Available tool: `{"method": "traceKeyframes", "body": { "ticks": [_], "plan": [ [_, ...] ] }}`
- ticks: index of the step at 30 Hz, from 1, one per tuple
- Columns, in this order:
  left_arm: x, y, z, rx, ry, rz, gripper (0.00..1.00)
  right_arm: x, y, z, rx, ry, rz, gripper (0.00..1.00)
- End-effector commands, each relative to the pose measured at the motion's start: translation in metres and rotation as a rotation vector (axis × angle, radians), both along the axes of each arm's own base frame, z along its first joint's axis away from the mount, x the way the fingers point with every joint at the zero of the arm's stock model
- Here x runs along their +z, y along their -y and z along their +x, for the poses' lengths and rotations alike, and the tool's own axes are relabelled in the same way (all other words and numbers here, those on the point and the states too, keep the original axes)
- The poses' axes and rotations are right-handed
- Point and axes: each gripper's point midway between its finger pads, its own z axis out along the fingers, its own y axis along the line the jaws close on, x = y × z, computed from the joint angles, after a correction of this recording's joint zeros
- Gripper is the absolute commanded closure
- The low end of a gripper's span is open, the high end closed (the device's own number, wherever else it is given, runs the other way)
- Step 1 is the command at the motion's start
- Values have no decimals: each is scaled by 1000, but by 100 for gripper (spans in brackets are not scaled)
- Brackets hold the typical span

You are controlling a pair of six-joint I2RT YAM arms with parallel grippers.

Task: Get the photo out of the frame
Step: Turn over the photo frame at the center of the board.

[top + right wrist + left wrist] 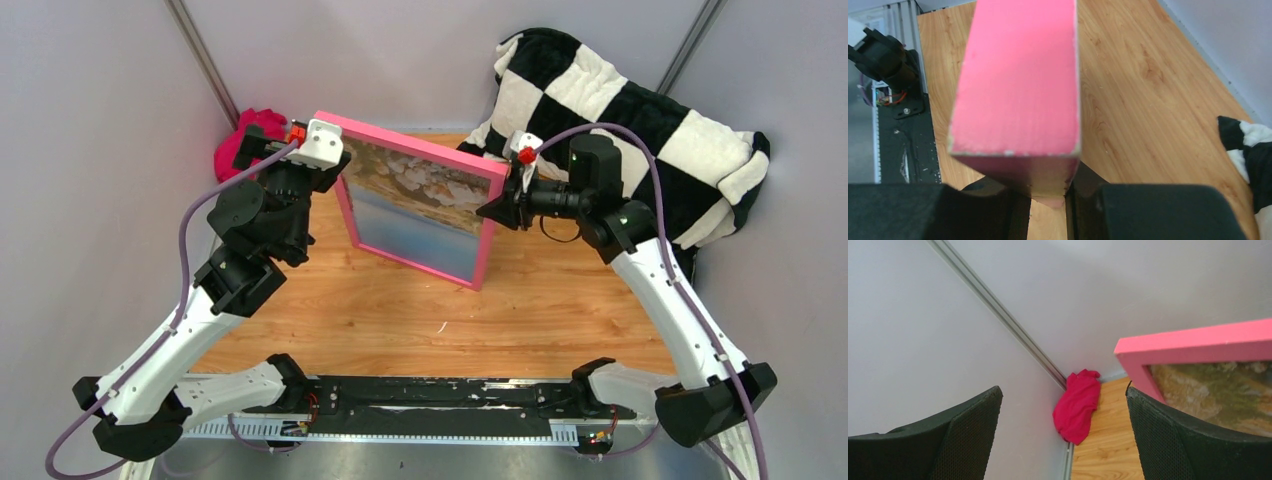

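Right tool [1048, 194] clamps frame [490, 235] | magenta cloth [1077, 407] in corner | checkered blanket [640, 120] behind

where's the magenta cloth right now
In the top view the magenta cloth sits bunched in the far left corner of the table, against the walls, just left of the pink frame.

Frame [413, 144] stands on edge mid-table [450, 320], photo [420, 210] in it, facing the arms. Left gripper [336, 165] sits at the frame's upper left corner, right gripper [492, 210] clamped on its right edge. Cloth [234, 152] lies in the far left corner. Blanket [640, 130] is far right, behind the frame.
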Motion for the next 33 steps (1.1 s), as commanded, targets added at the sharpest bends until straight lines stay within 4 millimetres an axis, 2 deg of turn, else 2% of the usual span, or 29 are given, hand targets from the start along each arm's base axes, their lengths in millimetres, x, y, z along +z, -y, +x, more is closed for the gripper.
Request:
{"method": "traceKeyframes", "body": {
  "ticks": [1,13,18,22,25,28,33],
  "plan": [
    [2,-3,1,13,20,-48,4,0,5,-3,21,-229,78,100],
    [-20,11,11,-18,-17,-18,3,-43,33,54,-97,-457,81,100],
    [-39,21,19,-36,-53,19,2,-64,52,80,-143,-547,106,100],
    [-61,27,30,-40,-95,45,0,-90,71,102,-207,-601,101,100],
    [-81,25,45,-37,-148,36,0,-107,81,112,-250,-624,82,100],
    [-103,18,68,-32,-212,8,0,-123,87,118,-283,-632,52,100],
    [-154,2,115,-20,-348,-60,0,-149,95,127,-331,-682,20,100]
  ]
}}
